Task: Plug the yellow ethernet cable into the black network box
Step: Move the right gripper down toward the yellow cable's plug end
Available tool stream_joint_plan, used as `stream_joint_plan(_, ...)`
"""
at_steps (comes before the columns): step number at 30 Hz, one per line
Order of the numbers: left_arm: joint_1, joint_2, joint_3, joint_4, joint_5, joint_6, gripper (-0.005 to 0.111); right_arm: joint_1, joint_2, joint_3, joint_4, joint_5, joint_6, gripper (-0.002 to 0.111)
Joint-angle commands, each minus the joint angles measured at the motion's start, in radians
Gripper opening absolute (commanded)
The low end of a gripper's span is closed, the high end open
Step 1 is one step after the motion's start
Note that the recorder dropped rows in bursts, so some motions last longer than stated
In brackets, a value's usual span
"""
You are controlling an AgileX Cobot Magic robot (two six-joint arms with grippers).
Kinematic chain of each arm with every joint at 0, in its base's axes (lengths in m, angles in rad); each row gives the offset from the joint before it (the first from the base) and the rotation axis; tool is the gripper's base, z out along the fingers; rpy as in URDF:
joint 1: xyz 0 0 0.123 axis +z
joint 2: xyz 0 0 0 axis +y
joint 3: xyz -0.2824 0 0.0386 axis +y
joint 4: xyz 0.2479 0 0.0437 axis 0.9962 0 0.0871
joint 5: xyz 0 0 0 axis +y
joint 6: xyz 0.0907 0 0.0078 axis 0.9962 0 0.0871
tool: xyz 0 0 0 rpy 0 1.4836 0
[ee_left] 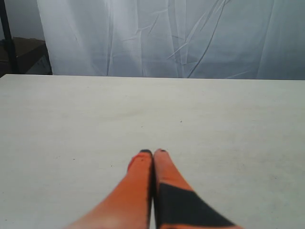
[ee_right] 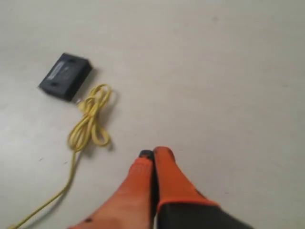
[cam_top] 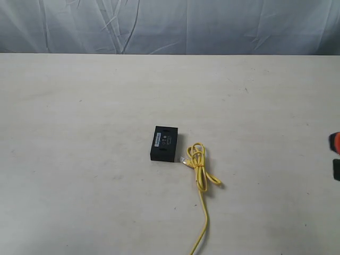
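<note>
The black network box (cam_top: pixel 165 143) lies flat near the table's middle, white label strip on top; the right wrist view also shows this box (ee_right: pixel 66 76). The yellow ethernet cable (cam_top: pixel 200 168) lies in loose loops just right of the box, its clear plug (cam_top: pixel 185 160) close to the box's lower right corner, not inserted. Its tail runs off the front edge. In the right wrist view the cable (ee_right: pixel 89 122) lies beyond my right gripper (ee_right: pixel 153 153), which is shut and empty, well to the right of both. My left gripper (ee_left: pixel 153 151) is shut over bare table, with neither object in its view.
A pale tabletop (cam_top: pixel 79 106) spreads all around, ending at a wrinkled white curtain (cam_top: pixel 170 26) along the far edge. An orange and black bit of the right arm (cam_top: pixel 335 151) shows at the right border of the exterior view.
</note>
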Motion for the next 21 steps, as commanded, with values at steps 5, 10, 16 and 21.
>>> stream_joint_plan(5, 0.002, -0.005, 0.004, 0.0, -0.013, -0.003, 0.0, 0.011, 0.242, -0.069, 0.302, 0.177, -0.348, -0.001)
stream_joint_plan(10, 0.002, -0.005, 0.004, 0.0, -0.013, -0.003, 0.0, 0.176, 0.423, -0.107, 0.356, 0.203, -0.565, -0.001)
stream_joint_plan(16, 0.002, -0.005, 0.004, 0.0, -0.013, -0.003, 0.0, 0.384, 0.534, -0.15, 0.348, 0.132, -0.798, -0.001)
stream_joint_plan(21, 0.002, -0.005, 0.004, 0.0, -0.013, -0.003, 0.0, 0.53, 0.602, -0.192, 0.333, 0.09, -1.063, -0.001)
